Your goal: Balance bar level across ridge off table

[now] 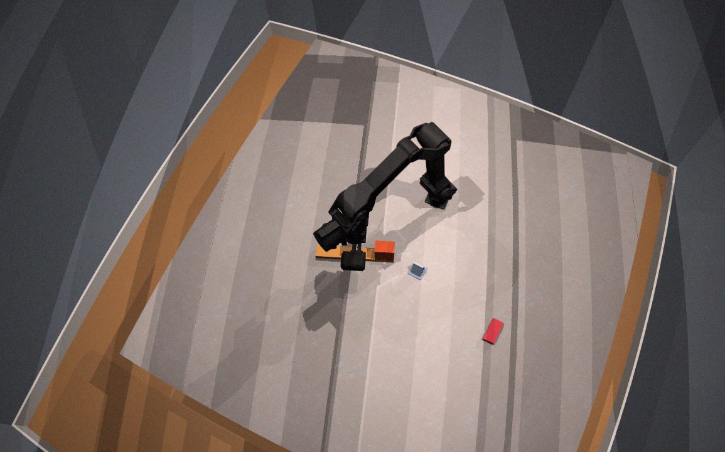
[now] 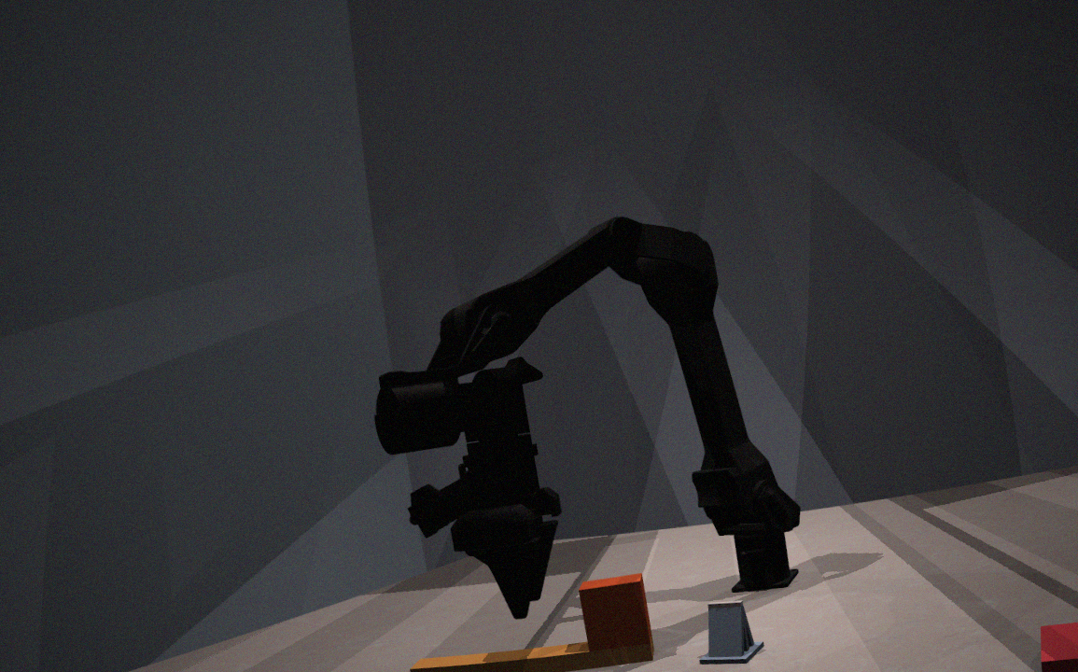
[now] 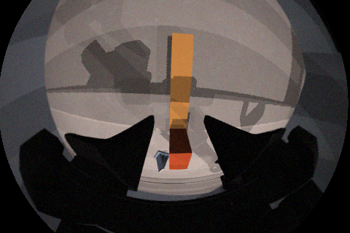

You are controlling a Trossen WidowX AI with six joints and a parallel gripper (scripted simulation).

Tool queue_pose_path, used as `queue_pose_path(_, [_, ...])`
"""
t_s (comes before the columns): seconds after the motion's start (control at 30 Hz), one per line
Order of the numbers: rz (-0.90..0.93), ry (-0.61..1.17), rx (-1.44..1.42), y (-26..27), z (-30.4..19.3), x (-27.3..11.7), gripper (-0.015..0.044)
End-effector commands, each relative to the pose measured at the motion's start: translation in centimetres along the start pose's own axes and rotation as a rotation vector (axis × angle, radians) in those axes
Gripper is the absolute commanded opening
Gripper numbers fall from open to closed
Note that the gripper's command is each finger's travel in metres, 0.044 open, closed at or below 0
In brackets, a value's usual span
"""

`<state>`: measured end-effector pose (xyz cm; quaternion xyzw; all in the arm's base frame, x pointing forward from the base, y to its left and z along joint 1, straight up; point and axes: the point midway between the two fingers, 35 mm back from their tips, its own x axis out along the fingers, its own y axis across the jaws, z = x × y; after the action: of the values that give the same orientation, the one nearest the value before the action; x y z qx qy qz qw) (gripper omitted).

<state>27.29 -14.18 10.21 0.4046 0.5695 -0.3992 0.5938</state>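
An orange bar point(image 1: 327, 252) point(image 2: 502, 658) point(image 3: 181, 56) lies flat on the table, with a red-orange block point(image 1: 384, 250) point(image 2: 616, 614) point(image 3: 180, 161) standing on one end. A small blue-grey ridge point(image 1: 417, 270) point(image 2: 728, 632) point(image 3: 160, 158) stands on the table just beyond the block end, apart from the bar. My gripper point(image 2: 522, 616) point(image 3: 180, 119) is open and empty. It points down above the bar, and in the wrist view its fingers stand on either side of the bar's line. In the top view, the gripper hides part of the bar's middle.
A red block point(image 1: 493, 331) point(image 2: 1066, 645) lies on the table point(image 1: 426, 360) beyond the ridge, on the side away from the bar. Brown strips point(image 1: 213, 174) run along the table's sides, inside a pale raised rim.
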Motion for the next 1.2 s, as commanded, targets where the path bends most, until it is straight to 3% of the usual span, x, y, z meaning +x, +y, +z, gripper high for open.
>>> queue_pose_path(0.0, [-0.008,0.004,0.004,-0.4,-0.3,2.7,0.0315])
queue_pose_path(1.17, [-0.008,0.004,0.004,-0.4,-0.4,5.4,0.0315])
